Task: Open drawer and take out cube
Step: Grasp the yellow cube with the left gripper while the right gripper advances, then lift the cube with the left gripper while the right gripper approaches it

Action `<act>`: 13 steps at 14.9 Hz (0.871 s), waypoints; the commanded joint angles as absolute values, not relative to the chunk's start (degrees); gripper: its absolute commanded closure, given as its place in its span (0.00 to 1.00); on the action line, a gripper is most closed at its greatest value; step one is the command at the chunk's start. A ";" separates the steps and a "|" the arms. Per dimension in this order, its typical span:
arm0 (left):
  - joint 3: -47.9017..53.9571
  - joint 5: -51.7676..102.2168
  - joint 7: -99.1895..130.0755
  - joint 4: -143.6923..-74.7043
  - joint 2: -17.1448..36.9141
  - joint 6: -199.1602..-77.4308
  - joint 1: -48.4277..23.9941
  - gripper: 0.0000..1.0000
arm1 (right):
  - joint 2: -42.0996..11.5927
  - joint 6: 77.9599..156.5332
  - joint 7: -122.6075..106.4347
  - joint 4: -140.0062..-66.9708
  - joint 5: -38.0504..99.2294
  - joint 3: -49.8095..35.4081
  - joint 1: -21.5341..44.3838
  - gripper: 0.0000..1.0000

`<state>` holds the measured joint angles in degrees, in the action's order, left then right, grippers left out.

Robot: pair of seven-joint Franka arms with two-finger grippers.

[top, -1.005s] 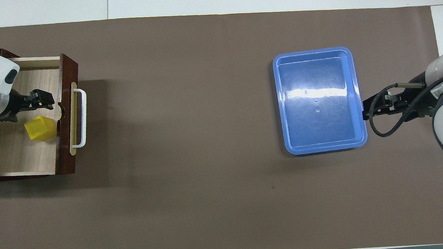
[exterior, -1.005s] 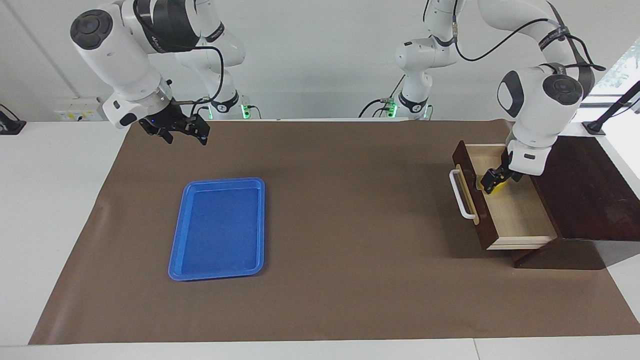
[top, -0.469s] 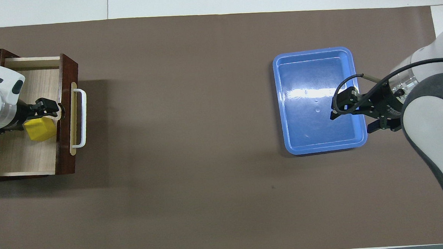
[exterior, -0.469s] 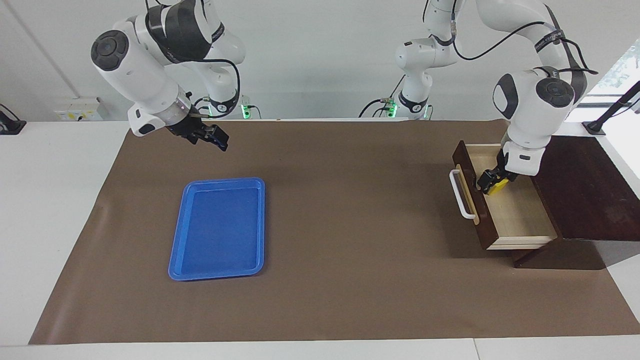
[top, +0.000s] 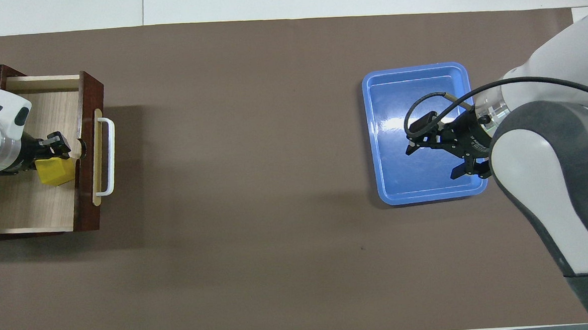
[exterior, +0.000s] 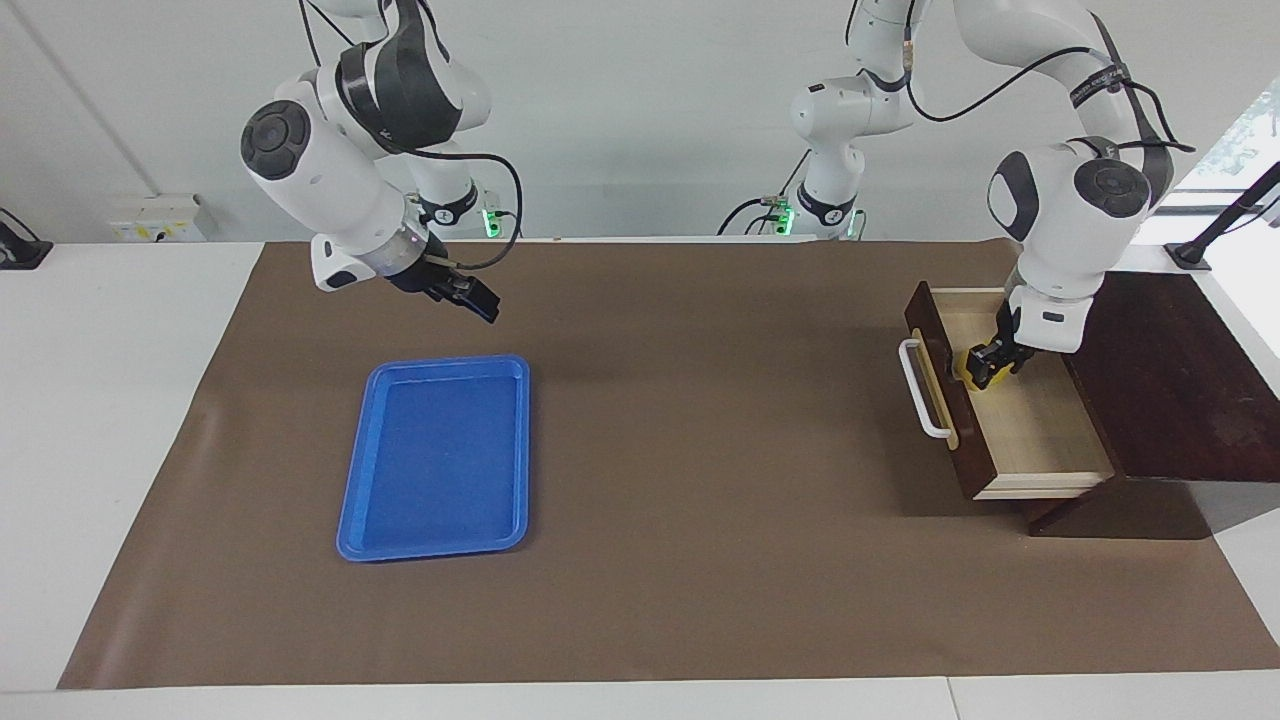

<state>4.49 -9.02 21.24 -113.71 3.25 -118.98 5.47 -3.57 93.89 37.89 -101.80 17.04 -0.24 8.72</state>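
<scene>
Brown mat; left gripper [exterior: 981,366] apparently clamps cube [top: 55,170] inside drawer [exterior: 1040,440]

Cube [exterior: 985,370] partly hidden by left gripper [exterior: 984,361]; right arm cut by frame edge.

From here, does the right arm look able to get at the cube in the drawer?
Probably not: the right gripper hangs above the blue tray, toward its own end of the table, while the cube sits in the open drawer with the left gripper around it.

Facing and overhead cameras, both high, share the whole table [exterior: 700,600].
</scene>
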 commanded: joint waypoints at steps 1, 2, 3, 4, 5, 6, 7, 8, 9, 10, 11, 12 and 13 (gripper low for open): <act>4.83 -8.26 21.71 -106.84 5.34 -111.85 5.80 1.00 | -3.78 95.71 39.99 -103.01 19.51 -0.26 9.40 0.00; 4.83 -8.26 22.32 -102.26 6.84 -107.45 5.19 1.00 | -3.87 96.41 40.77 -103.01 19.51 -0.26 9.84 0.00; 5.01 -8.17 24.59 -97.00 8.25 -102.97 5.01 1.00 | -4.13 97.11 42.35 -103.01 19.69 -0.35 9.93 0.00; 5.18 -8.09 27.92 -93.38 8.96 -99.53 4.23 1.00 | -4.65 97.47 43.67 -103.01 20.82 -0.35 10.02 0.00; 5.19 -7.22 31.52 -92.04 8.79 -97.49 2.83 1.00 | -5.01 98.08 44.81 -103.01 22.14 -0.26 10.80 0.00; 5.19 -6.60 35.29 -91.93 8.09 -96.08 1.25 1.00 | -5.53 99.13 46.83 -103.01 22.67 -0.26 11.68 0.00; 5.45 -6.42 39.77 -91.76 7.39 -94.67 -0.16 1.00 | -5.97 100.18 49.54 -103.01 23.37 -0.26 12.30 0.00; 5.62 -5.46 45.12 -91.76 6.43 -93.96 -2.09 1.00 | -6.67 101.50 52.27 -103.01 25.12 -0.26 13.61 0.00; 5.71 -3.62 51.88 -91.93 6.16 -93.78 -4.55 1.00 | -7.20 102.91 55.34 -103.01 26.96 -0.26 14.58 0.00; 5.71 -2.21 58.90 -92.37 5.80 -94.39 -6.75 1.00 | -7.64 104.49 58.07 -103.09 28.11 -0.26 15.46 0.00; 5.80 -1.85 66.28 -93.07 5.54 -95.44 -9.20 1.00 | -8.08 106.07 60.71 -103.18 29.87 -0.26 16.77 0.00; 5.80 -1.41 73.23 -93.95 5.10 -97.54 -11.23 1.00 | -8.17 107.48 62.47 -103.79 31.36 -0.26 17.48 0.00; 5.80 0.25 79.30 -94.91 4.92 -99.91 -12.99 1.00 | -8.17 109.58 63.88 -104.76 32.77 -0.26 18.62 0.00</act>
<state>6.73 -2.18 68.46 -92.80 6.18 -96.64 -9.64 -8.45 106.17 60.68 -102.76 29.63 -0.30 17.30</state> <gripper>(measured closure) 0.445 0.000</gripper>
